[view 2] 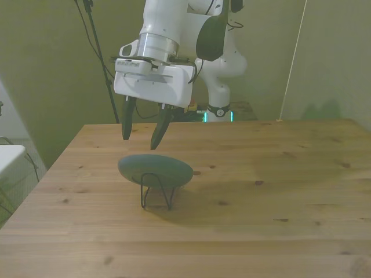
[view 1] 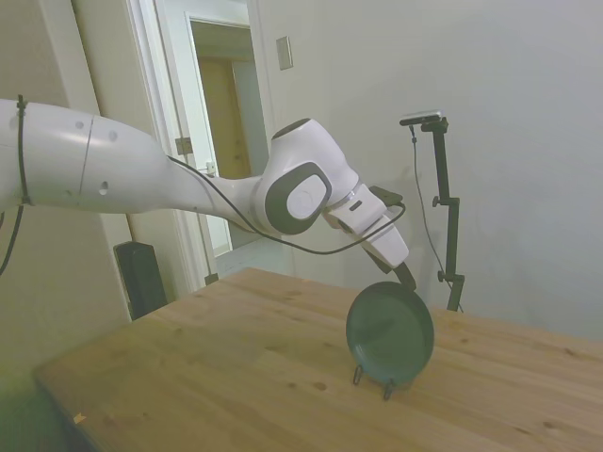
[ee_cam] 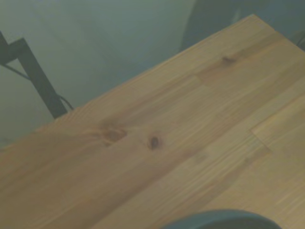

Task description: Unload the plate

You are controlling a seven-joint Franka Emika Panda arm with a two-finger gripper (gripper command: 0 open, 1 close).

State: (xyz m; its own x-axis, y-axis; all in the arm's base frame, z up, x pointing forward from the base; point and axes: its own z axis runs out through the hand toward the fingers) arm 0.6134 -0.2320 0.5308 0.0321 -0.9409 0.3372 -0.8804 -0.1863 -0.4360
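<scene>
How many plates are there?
1. The plate stands tilted on a wire stand on the table, below the open gripper. No others show.

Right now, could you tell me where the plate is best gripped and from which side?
Probably the top rim of the plate, from above: it stands on edge in a wire stand, leaving the upper rim free, and the open gripper hangs over it.

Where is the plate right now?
The plate stands on edge in a wire stand on the table's middle, toward the front view's left, just under the gripper.
</scene>
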